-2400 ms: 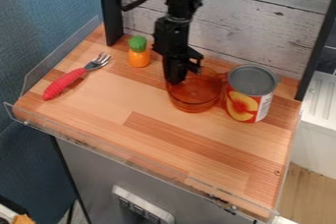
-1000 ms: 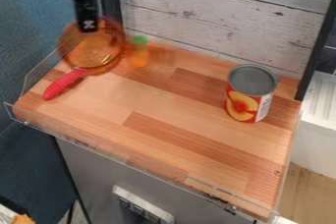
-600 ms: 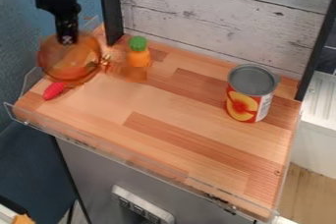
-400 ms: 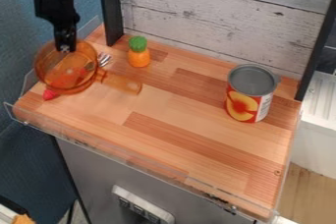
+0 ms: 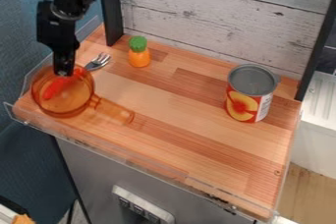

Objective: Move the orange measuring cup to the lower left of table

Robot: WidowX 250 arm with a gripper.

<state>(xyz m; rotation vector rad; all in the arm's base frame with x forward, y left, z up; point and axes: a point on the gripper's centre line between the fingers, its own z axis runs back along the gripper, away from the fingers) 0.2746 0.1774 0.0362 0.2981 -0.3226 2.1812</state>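
Down and toward the near edge of the desk has come the orange measuring cup, carried with the gripper from above the left side, and its handle now slants out to the right and toward the front; the toy pineapple and the can have kept their places. With the cup now at the left edge and close to the lower left corner, the job looks nearly done, and what is left is to set it down gently. Its bowl is over the handle of the fork, whose red shows through the orange plastic, so lowering it straight here could leave it rocking or tilted; easing it a little further toward the front corner first would help, if the clear guard leaves room. Best to keep the bowl level, let its base find the wood, and only then release and lift straight up, so the rim doesn't catch. Whether the base already touches wood or fork, I cannot tell. As for the gripper, it seems closed narrowly on the cup's back rim, pointing down, with the wall of the bowl pinched at its tips.
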